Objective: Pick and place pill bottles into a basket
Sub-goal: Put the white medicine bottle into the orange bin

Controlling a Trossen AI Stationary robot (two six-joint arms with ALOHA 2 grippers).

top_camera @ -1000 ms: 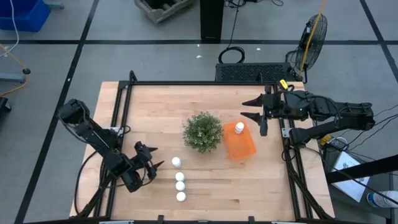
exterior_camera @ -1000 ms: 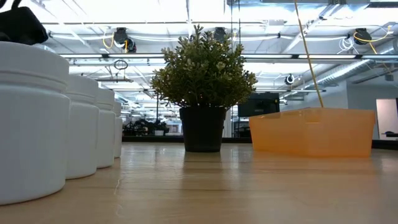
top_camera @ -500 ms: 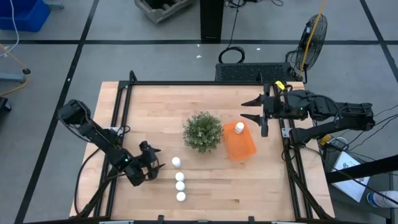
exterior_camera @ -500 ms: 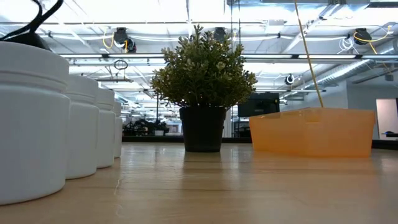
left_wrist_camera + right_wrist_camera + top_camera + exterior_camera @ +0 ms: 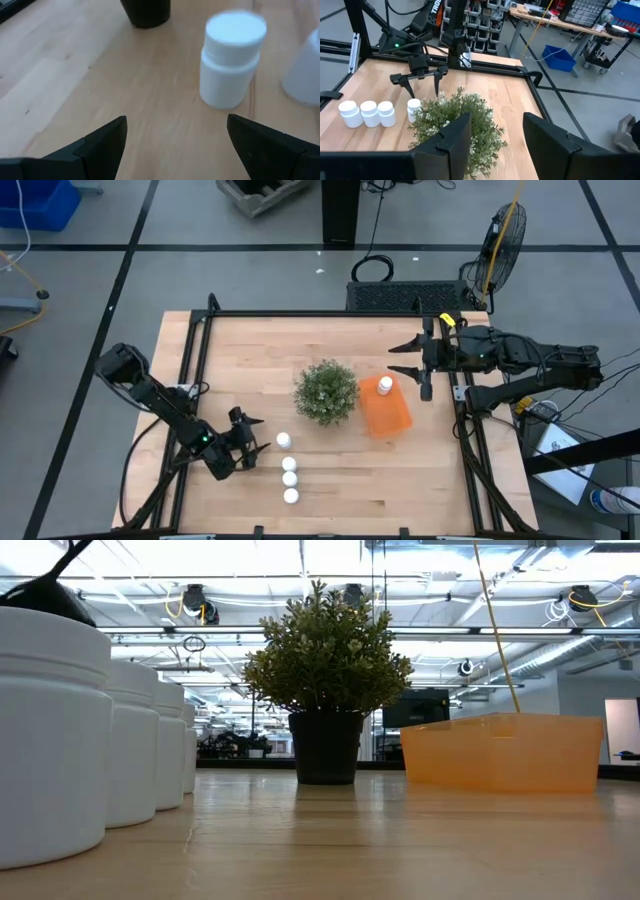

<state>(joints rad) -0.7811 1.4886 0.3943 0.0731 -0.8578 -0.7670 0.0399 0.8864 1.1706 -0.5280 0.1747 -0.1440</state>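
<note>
Several white pill bottles stand upright in a row on the table [image 5: 289, 470], the farthest one [image 5: 284, 440] closest to the plant. One more bottle [image 5: 385, 385] stands in the far end of the orange basket [image 5: 388, 415]. My left gripper [image 5: 254, 436] is open and empty, just left of the farthest bottle [image 5: 232, 57], which lies ahead of its fingers. My right gripper [image 5: 406, 356] is open and empty, just beyond the basket's far right corner. The row also shows in the low view [image 5: 50, 730] and the right wrist view [image 5: 370, 113].
A round green bushy plant [image 5: 325, 392] in a dark pot [image 5: 326, 746] stands between the bottle row and the basket. A black frame [image 5: 195, 370] runs along the table's edges. There is bare wood near the far edge and at the near right.
My left gripper has moved toward the table's right edge, closer to the farthest bottle of the row, staying open. The bottles and the basket have kept still.
</note>
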